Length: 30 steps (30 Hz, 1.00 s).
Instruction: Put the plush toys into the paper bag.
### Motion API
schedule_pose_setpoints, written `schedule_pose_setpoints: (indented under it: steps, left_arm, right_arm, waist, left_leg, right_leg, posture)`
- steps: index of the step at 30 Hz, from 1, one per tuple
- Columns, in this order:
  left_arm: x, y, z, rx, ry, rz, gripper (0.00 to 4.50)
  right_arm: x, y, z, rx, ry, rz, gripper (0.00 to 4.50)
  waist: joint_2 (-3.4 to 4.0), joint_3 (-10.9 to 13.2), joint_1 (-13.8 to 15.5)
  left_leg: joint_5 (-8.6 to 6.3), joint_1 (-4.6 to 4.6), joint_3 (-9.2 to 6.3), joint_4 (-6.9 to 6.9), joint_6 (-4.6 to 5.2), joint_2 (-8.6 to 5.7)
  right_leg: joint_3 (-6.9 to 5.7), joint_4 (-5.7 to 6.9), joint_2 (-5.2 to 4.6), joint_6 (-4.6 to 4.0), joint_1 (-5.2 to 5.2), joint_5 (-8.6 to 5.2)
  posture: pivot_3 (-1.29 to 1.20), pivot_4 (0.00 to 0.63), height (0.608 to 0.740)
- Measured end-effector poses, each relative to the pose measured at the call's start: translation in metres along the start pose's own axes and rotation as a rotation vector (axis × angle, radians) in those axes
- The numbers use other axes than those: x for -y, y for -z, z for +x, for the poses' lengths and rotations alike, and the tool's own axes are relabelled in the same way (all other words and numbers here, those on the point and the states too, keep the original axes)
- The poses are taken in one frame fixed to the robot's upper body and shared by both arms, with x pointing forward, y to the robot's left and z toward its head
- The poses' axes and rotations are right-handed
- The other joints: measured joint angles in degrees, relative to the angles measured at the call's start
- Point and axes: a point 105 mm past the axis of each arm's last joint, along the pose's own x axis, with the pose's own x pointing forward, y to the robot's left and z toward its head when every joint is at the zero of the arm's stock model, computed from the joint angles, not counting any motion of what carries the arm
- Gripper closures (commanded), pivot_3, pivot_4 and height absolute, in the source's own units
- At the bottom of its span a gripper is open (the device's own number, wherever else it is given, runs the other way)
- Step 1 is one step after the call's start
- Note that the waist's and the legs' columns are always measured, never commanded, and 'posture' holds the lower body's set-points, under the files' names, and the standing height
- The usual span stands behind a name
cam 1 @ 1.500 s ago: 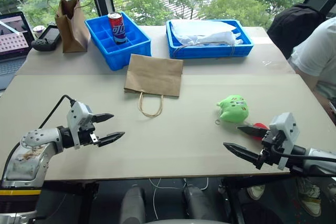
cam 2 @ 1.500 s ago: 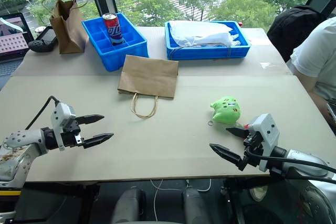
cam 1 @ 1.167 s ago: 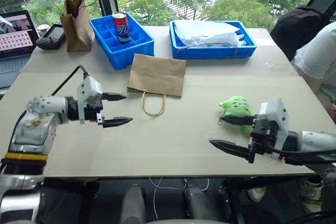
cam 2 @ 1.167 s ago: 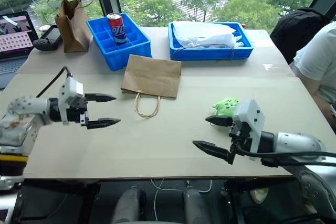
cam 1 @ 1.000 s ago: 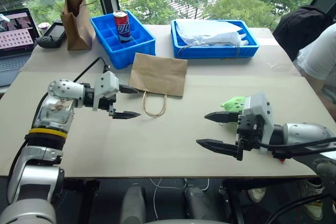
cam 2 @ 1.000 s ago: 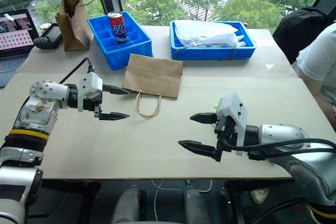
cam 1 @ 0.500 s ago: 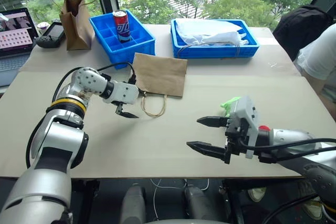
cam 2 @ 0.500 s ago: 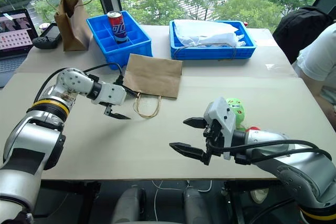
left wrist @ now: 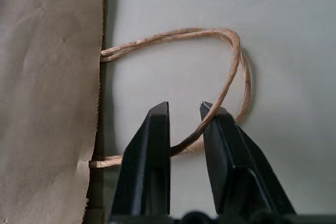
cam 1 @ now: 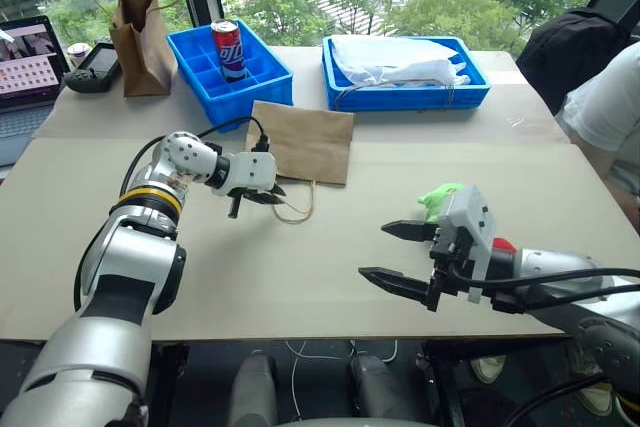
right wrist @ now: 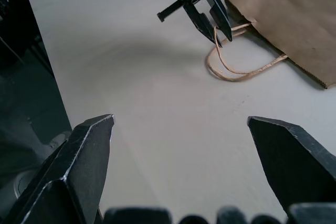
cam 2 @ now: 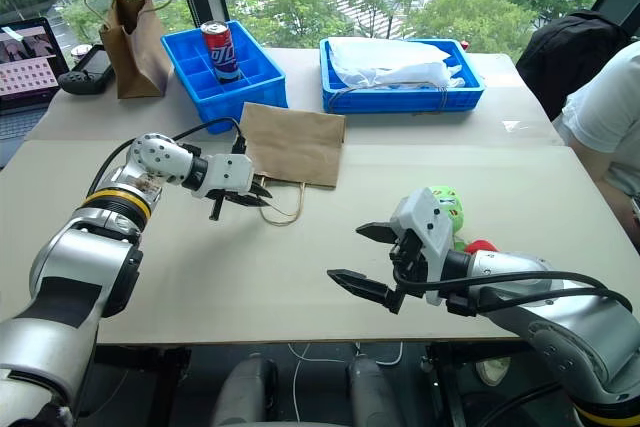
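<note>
Closing on the twine handle [left wrist: 231, 72] of the paper bag [cam 1: 305, 141], the left gripper [left wrist: 185, 109] is nearly shut; the right gripper [cam 1: 395, 252] is spread wide, unladen.

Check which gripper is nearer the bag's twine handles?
Left. The left gripper has its fingers around the twine handles of the paper bag; the right gripper hovers open, well away.

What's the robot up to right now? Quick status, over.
Left gripper closing on a twine handle of the flat paper bag. Right gripper open, empty. Green plush and red plush not yet bagged. Nothing in the way.
</note>
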Motion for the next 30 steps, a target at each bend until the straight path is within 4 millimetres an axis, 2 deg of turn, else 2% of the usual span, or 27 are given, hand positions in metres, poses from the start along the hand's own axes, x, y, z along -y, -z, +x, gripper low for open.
schedule_pose_setpoints:
  steps: [2, 6, 8, 10, 12, 16, 19, 22, 26, 30]
  left_arm:
    - [0.003, -0.004, -0.002, 0.053, 0.034, -0.058, 4.44]
    - [0.001, -0.025, 0.002, 0.227, 0.078, -0.189, 4.44]
    - [-0.003, -0.044, 0.005, 0.350, 0.085, -0.250, 4.44]
    - [0.002, -0.058, 0.009, 0.428, 0.126, -0.290, 4.44]
    - [0.012, -0.070, 0.013, 0.500, 0.182, -0.350, 4.44]
    - [0.031, -0.103, 0.015, 0.623, 0.258, -0.485, 4.44]
    - [0.037, -0.127, 0.013, 0.661, 0.265, -0.586, 4.50]
    - [0.039, -0.141, 0.013, 0.654, 0.265, -0.678, 4.50]
    - [0.041, -0.138, 0.017, 0.597, 0.252, -0.803, 4.50]
    - [0.042, -0.135, 0.019, 0.564, 0.240, -0.853, 4.50]
  right_arm:
    - [0.000, 0.000, 0.000, -0.001, -0.001, 0.000, 0.00]
    - [0.000, 0.001, -0.001, -0.008, -0.005, -0.003, 0.00]
    - [0.000, 0.006, -0.001, -0.022, 0.000, 0.012, 0.00]
    - [0.000, 0.009, -0.002, -0.031, 0.011, 0.023, 0.00]
    - [0.000, 0.017, -0.003, -0.048, 0.026, 0.050, 0.00]
    - [-0.005, 0.048, -0.008, -0.103, 0.079, 0.173, 0.00]
    - [-0.004, 0.061, -0.007, -0.079, 0.159, 0.228, 0.71]
    - [0.006, 0.066, -0.004, -0.035, 0.252, 0.227, 1.77]
    - [0.009, 0.070, 0.013, 0.054, 0.309, 0.244, 3.11]
    - [0.019, 0.055, 0.029, 0.153, 0.343, 0.205, 4.48]
  waist:
    - [0.00, 0.0, 0.0]
    - [0.00, 0.0, 0.2]
    - [0.00, 0.0, 0.2]
    - [0.01, 0.0, 0.0]
    - [0.01, 0.0, -0.1]
    - [0.01, 0.0, -0.1]
    - [0.02, 0.0, -0.1]
    - [0.05, 0.0, -0.2]
    - [0.07, 0.0, -0.2]
    - [0.10, 0.0, 0.0]
  left_leg:
    - [0.00, 0.00, -0.01, 0.00, 0.00, 0.00]
    - [0.00, -0.12, -0.09, 0.10, 0.00, -0.01]
    - [0.00, -0.17, -0.14, 0.14, 0.00, -0.01]
    - [0.00, -0.19, -0.18, 0.14, 0.00, -0.02]
    - [0.00, -0.18, -0.24, 0.14, 0.00, -0.02]
    - [0.01, -0.19, -0.36, 0.19, 0.01, -0.01]
    - [0.02, -0.17, -0.39, 0.30, 0.01, -0.03]
    - [0.08, -0.08, -0.40, 0.36, 0.09, -0.05]
    - [0.08, -0.01, -0.39, 0.32, 0.10, -0.07]
    - [0.08, -0.02, -0.40, 0.31, 0.10, -0.11]
  right_leg:
    - [-0.01, 0.00, 0.00, 0.00, 0.00, 0.00]
    - [-0.06, -0.01, -0.01, 0.01, 0.01, -0.01]
    - [-0.07, 0.01, -0.01, 0.04, 0.02, -0.02]
    - [-0.08, 0.02, -0.01, 0.04, 0.04, -0.03]
    - [-0.12, 0.03, 0.00, 0.04, 0.04, -0.03]
    - [-0.20, 0.05, 0.01, 0.06, 0.10, -0.05]
    - [-0.20, 0.08, 0.01, 0.40, 0.14, -0.24]
    - [-0.18, 0.10, 0.03, 0.45, 0.21, -0.22]
    - [-0.14, 0.10, 0.05, 0.44, 0.21, -0.23]
    - [-0.10, 0.10, 0.04, 0.43, 0.19, -0.23]
  posture:
    - [0.00, 0.150, 0.665]
    - [0.00, 0.150, 0.665]
    - [0.00, 0.150, 0.665]
    - [0.00, 0.150, 0.665]
    - [0.00, 0.150, 0.665]
    - [0.00, 0.150, 0.665]
    - [0.00, 0.150, 0.665]
    - [0.00, 0.150, 0.665]
    - [0.00, 0.150, 0.665]
    - [0.00, 0.150, 0.665]
